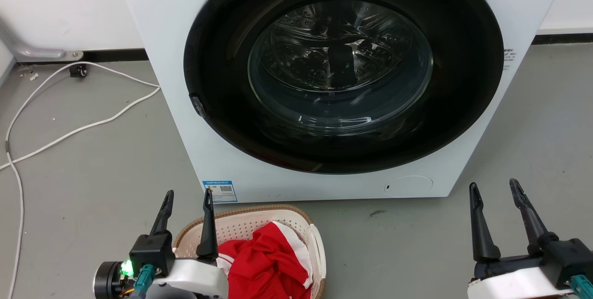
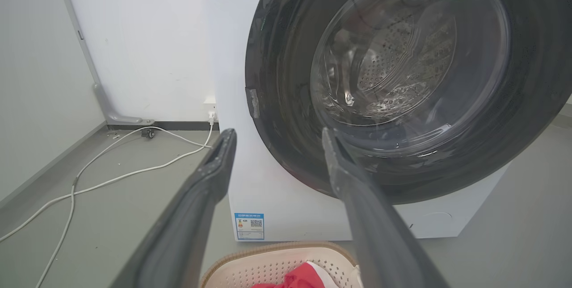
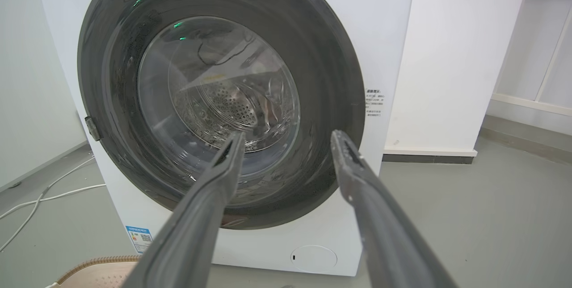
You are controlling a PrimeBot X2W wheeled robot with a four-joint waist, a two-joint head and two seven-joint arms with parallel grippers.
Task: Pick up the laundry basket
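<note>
The laundry basket (image 1: 259,222) sits on the grey floor just in front of the washer's lower left corner; it is cream-white and perforated, with a brown woven-look rim, and holds a red and white garment (image 1: 266,262). My left gripper (image 1: 187,197) hovers open over the basket's left rim, nothing between its fingers. In the left wrist view the basket (image 2: 268,265) lies below the open fingers of that gripper (image 2: 278,134). My right gripper (image 1: 495,187) stands open well to the right, above bare floor. The right wrist view catches the basket's rim (image 3: 100,263) at bottom left.
A white front-loading washer (image 1: 333,81) with a closed dark round door stands directly ahead. White cables (image 1: 69,127) trail across the floor on the left toward the wall. A white wall panel (image 3: 451,56) stands right of the washer.
</note>
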